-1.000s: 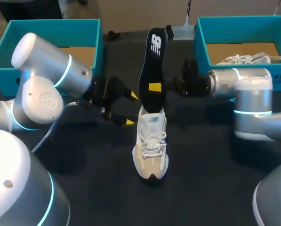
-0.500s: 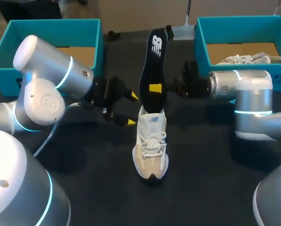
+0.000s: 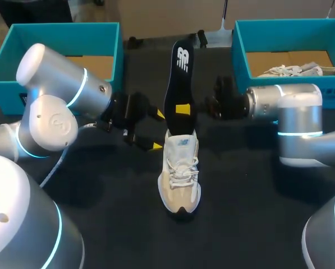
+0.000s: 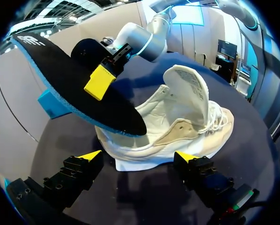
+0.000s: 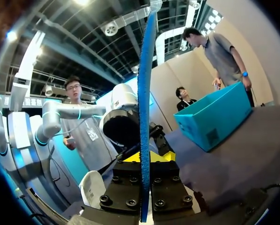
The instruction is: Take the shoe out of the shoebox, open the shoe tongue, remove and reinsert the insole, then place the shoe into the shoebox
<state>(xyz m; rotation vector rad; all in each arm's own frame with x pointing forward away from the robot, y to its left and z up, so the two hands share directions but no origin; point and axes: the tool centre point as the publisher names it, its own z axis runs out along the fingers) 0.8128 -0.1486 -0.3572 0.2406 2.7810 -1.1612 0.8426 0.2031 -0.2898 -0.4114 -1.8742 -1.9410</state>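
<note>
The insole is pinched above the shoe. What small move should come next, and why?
Probably the right gripper should ease the insole, lower end first, into the opening of the shoe: it holds the insole nearly upright, that end looks outside the collar, the tongue stands raised, and the left gripper is open alongside.

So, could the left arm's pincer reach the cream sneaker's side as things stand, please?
Probably yes: the left pincer stands open beside the cream sneaker, nothing between; the black insole sits higher, in the right pincer.
</note>
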